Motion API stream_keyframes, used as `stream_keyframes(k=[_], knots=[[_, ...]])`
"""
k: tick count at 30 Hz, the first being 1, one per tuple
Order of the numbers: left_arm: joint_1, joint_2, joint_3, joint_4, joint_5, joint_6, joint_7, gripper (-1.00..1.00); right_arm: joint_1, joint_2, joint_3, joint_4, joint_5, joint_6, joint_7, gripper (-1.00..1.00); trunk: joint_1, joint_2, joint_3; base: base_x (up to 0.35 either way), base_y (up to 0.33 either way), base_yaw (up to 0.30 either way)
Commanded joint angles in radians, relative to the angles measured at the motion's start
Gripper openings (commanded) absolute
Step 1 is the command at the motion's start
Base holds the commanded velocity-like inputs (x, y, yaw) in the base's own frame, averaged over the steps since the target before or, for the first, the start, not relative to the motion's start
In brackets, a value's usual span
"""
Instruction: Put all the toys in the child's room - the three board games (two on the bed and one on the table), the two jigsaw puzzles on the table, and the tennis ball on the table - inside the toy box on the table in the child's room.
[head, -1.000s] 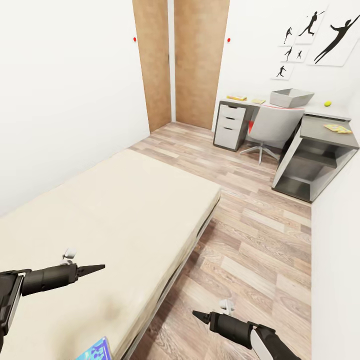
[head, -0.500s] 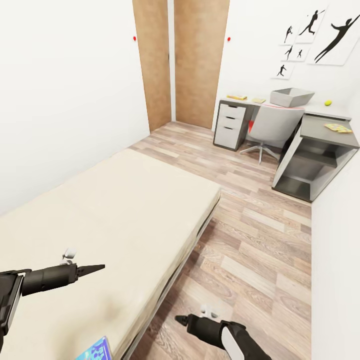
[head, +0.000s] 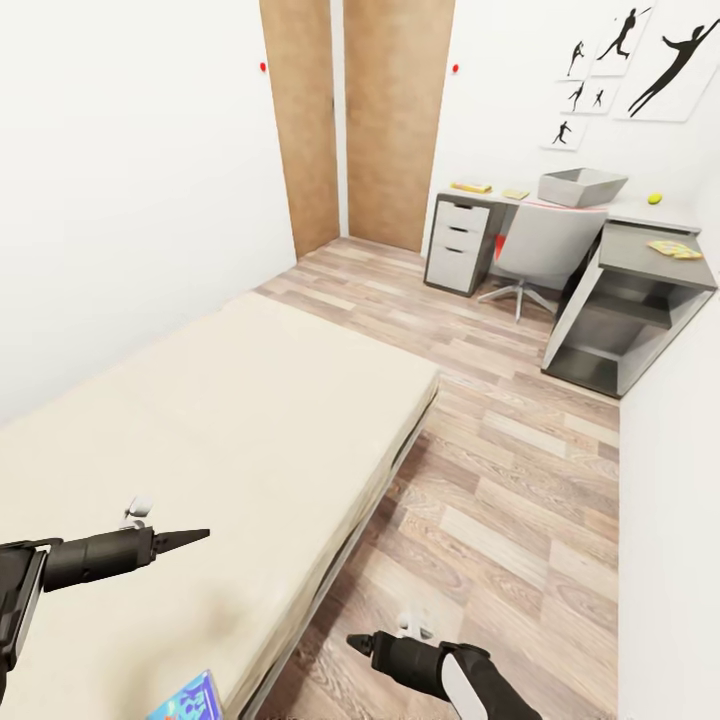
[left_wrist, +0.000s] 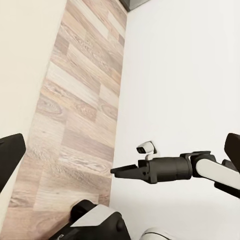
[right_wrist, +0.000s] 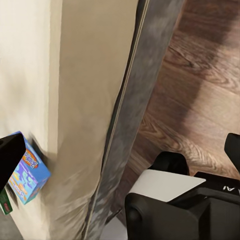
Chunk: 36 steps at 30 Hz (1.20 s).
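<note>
The bed (head: 230, 440), with its cream mattress and grey frame, is the landmark here. Beyond its foot, across the wood plank floor (head: 500, 480), two tall wooden doors (head: 360, 120) stand in the white wall. To the right of those doors, well apart from the bed, the counter (head: 640, 215) runs into the corner, with a grey drawer unit (head: 457, 245) under it and a grey swivel chair (head: 535, 250) pushed in. Black silhouette pictures (head: 640, 70) hang above.

On the counter sits the light grey toy box (head: 582, 186). A yellow-green tennis ball (head: 655, 198) lies near it, a bright jigsaw puzzle (head: 675, 248) on the lower step of the counter, and two flat toys (head: 472, 187) beyond the bin towards the doors; too small to tell apart.

On the bed's near corner lies a blue board game (head: 190, 700), its printed cover clear in the right wrist view (right_wrist: 29, 175).

The left end effector (head: 185, 538) hovers over the mattress, fingers spread wide open, holding nothing. The right end effector (head: 362, 643) hangs above the floor just beside the bed frame, likewise wide open and empty.
</note>
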<state>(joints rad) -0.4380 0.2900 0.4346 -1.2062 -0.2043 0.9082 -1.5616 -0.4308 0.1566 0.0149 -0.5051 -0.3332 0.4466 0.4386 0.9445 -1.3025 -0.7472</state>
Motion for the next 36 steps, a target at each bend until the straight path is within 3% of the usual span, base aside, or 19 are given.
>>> stream_keyframes(k=[1,4,20,36], knots=[[-0.001,0.0,0.001,-0.001,-0.01,0.011,-0.009,1.0,0.0,0.0,0.002,-0.001,-0.008,0.006,-0.002,1.0,0.0,0.0,-0.002,0.0,0.0,-0.07],[-0.001,0.0,0.001,-0.001,-0.01,0.011,-0.009,1.0,0.0,0.0,0.003,-0.001,-0.007,0.006,-0.001,1.0,0.0,0.0,-0.007,0.0,0.0,-0.072],[-0.001,0.003,0.002,-0.001,-0.01,0.011,-0.009,1.0,0.0,0.001,0.12,-0.002,-0.01,0.016,0.001,1.0,0.0,0.0,-0.033,0.0,0.0,-0.063],[-0.001,0.005,0.003,-0.001,-0.01,0.014,-0.009,1.0,0.0,0.001,0.132,-0.003,-0.016,0.016,0.0,1.0,0.0,0.0,-0.039,0.0,0.0,0.054]])
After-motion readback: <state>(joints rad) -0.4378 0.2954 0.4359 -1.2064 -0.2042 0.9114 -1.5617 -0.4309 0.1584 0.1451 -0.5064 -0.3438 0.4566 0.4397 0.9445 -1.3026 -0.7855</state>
